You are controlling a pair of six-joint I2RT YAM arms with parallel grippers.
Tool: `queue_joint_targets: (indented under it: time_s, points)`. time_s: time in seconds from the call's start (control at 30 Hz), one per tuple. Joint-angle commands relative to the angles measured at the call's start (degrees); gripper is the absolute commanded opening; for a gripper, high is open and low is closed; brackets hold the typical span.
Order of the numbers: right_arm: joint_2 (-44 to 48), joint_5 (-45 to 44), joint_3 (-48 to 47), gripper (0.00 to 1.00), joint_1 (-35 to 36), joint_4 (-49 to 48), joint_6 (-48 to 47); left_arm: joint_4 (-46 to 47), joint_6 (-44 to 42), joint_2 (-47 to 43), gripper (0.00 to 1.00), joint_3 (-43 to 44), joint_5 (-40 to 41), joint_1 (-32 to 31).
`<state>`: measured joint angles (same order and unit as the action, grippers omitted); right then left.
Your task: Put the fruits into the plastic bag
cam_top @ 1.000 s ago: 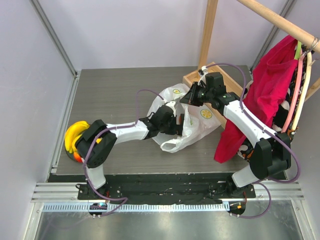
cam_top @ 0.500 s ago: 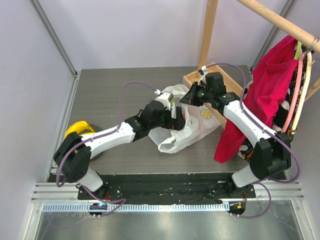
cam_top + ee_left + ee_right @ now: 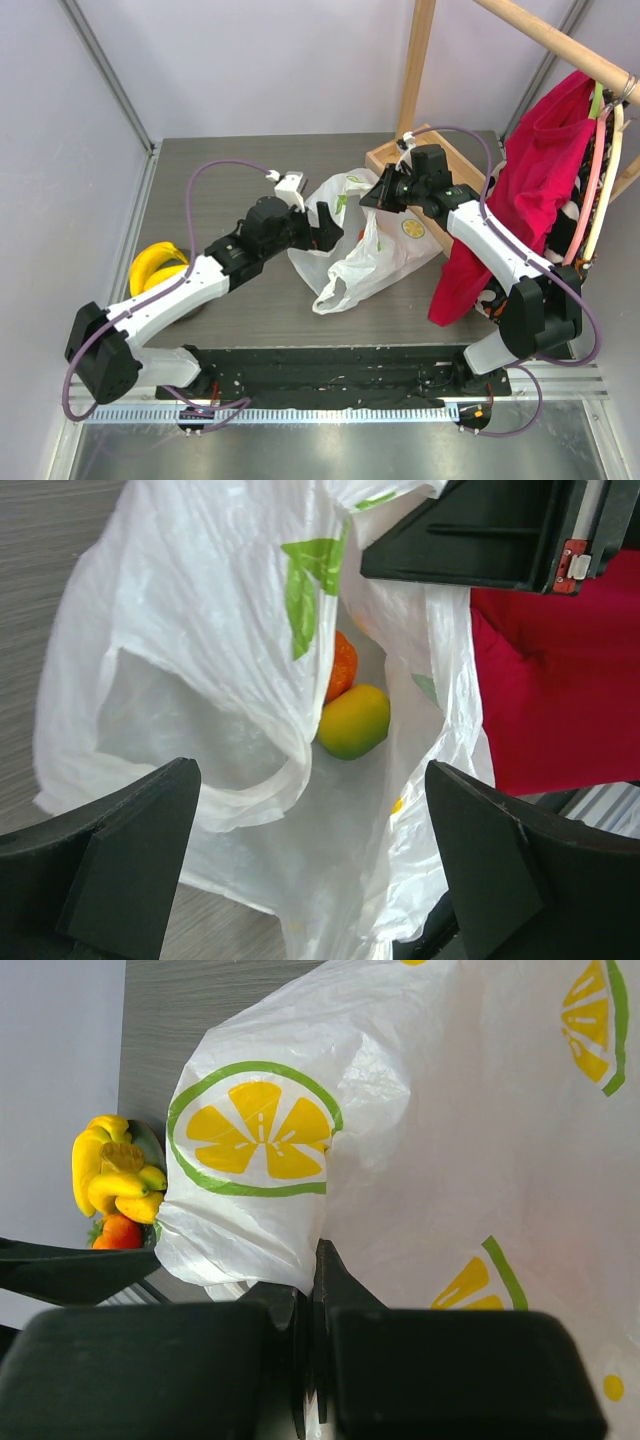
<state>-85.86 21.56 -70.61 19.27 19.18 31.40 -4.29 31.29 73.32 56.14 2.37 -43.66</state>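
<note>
Now, right fingers (image 3: 180, 1370) tight on the lemon-slice plastic bag (image 3: 450, 1110), left fingers (image 3: 110, 880) apart and empty at its mouth.

**Plastic bag** (image 3: 370, 255): thin translucent white film, crinkled and faintly glossy, with a printed pattern. **Green-yellow mango-like fruit** (image 3: 352, 721): smooth skin with a slight sheen. **Table** (image 3: 300, 160): dark grey, matt, finely grained. **Red cloth** (image 3: 530, 180): soft, matt fabric. **Post** (image 3: 418, 60): pale, smooth bare wood.
</note>
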Motion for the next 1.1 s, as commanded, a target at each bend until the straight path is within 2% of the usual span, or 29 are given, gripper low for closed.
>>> queue_joint_targets:
  time_s: [0.0, 0.13, 0.27, 0.53, 0.73, 0.87, 1.07]
  points:
    - [2.37, 0.06, -1.64, 0.01, -0.19, -0.90, -0.46, -1.59, -1.06, -3.97, 1.00, -2.08, 1.06, 2.61]
    - [2.72, -0.03, -1.29, 0.01, -0.19, -0.99, -0.55, -2.56, -0.35, -7.31, 1.00, -5.06, 1.14, 5.77]
    - [2.72, -0.12, -1.20, 0.01, -0.28, -0.99, -0.55, -5.62, 0.88, -11.52, 1.00, -7.27, 1.84, 11.65]
    - [2.63, 0.15, -1.02, 0.01, -0.19, -1.34, -0.37, -13.54, 5.53, -18.55, 1.00, -11.04, 9.56, 18.52]
    - [2.98, 0.06, -0.76, 0.01, -0.19, -1.34, -0.55, -22.49, 11.33, -21.72, 1.00, -13.77, 15.20, 24.75]
    - [3.07, 0.06, -0.67, 0.01, -0.28, -1.34, -0.55, -26.28, 14.15, -24.01, 1.00, -15.53, 16.52, 31.59]
    - [3.25, 0.23, -0.67, 0.01, -0.19, -1.34, -0.72, -36.03, 17.75, -25.07, 1.00, -14.22, 22.40, 39.79]
